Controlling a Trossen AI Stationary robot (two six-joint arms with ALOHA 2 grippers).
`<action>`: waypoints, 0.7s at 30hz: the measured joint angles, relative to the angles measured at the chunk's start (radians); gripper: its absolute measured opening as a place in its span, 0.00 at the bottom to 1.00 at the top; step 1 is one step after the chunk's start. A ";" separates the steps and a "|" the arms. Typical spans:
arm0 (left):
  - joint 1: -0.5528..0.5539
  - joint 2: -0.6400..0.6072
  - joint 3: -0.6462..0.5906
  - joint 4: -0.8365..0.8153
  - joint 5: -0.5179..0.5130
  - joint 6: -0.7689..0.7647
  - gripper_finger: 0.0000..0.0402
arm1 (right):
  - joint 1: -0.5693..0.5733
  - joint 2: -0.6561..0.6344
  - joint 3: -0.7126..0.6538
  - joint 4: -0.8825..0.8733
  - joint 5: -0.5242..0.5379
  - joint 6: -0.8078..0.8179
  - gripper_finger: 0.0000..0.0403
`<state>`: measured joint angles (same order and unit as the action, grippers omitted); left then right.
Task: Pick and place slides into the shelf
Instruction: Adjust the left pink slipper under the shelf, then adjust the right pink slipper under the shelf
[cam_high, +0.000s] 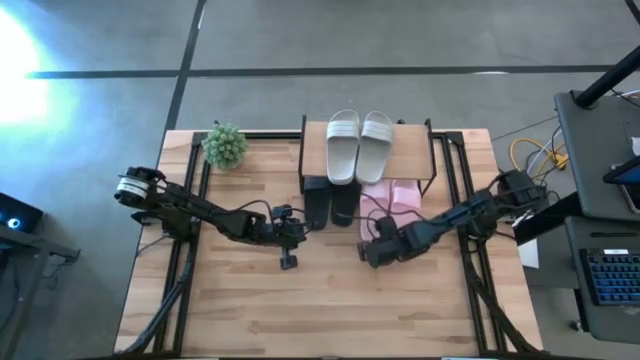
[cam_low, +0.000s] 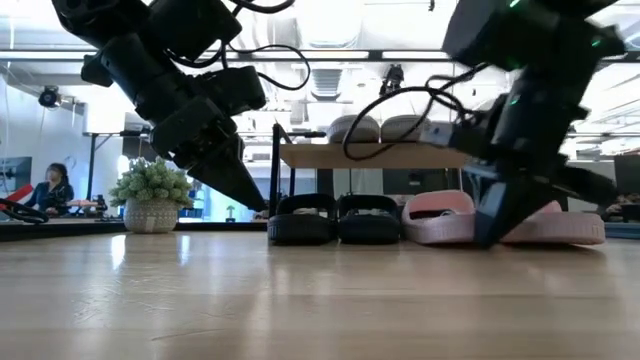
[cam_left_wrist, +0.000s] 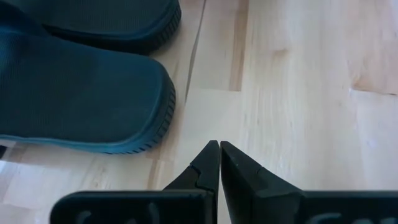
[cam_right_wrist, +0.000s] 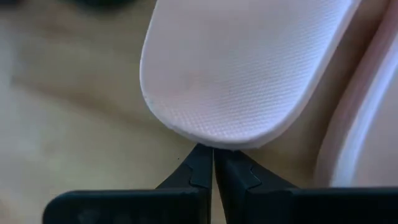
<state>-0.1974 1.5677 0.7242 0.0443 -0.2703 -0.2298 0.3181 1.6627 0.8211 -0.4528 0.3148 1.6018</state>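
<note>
At the far left of the table (cam_high: 330, 310) stands a small potted plant (cam_high: 225, 145), well apart from the shoes. The left gripper (cam_high: 289, 250) hangs low over the bare wood just in front of the black slides (cam_high: 331, 203). In its wrist view its two fingers (cam_left_wrist: 208, 163) are pressed together with only a hairline between them and nothing held; the rounded heel of one black slide lies close ahead, the second is cut off at the picture's edge.

The shelf (cam_high: 410, 150) stands at the back middle of the table. The pale grey-white slides (cam_high: 359, 145) lie side by side on its top board. The black pair sits under the board with the heels sticking out in the high view; the straps are hard to make out there, though the low view shows both black fronts (cam_low: 335, 218) beneath the board.

To the right, the pink slides (cam_high: 390, 200) lie partly under the board too, their fronts covered by it. The right gripper (cam_high: 372, 248) is down at the heel of one pink slide; its fingers (cam_right_wrist: 199, 168) are closed tight, tips right at the sole's rim, gripping nothing. In the low view that arm blocks part of the pink pair (cam_low: 440, 218).

No brand or writing can be read on any slide.
</note>
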 joint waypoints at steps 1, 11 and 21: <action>0.000 0.000 0.000 0.000 0.000 0.000 0.00 | -0.021 -0.002 -0.004 -0.001 0.014 -0.015 0.03; 0.000 0.000 -0.010 -0.001 0.000 -0.001 0.00 | -0.162 -0.006 0.022 0.008 -0.004 -0.251 0.03; 0.000 0.000 -0.011 0.000 0.001 -0.001 0.00 | 0.020 -0.088 0.049 -0.022 -0.142 -0.135 0.03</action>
<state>-0.1974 1.5681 0.7128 0.0442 -0.2695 -0.2309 0.3383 1.5748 0.8701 -0.4751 0.1724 1.4664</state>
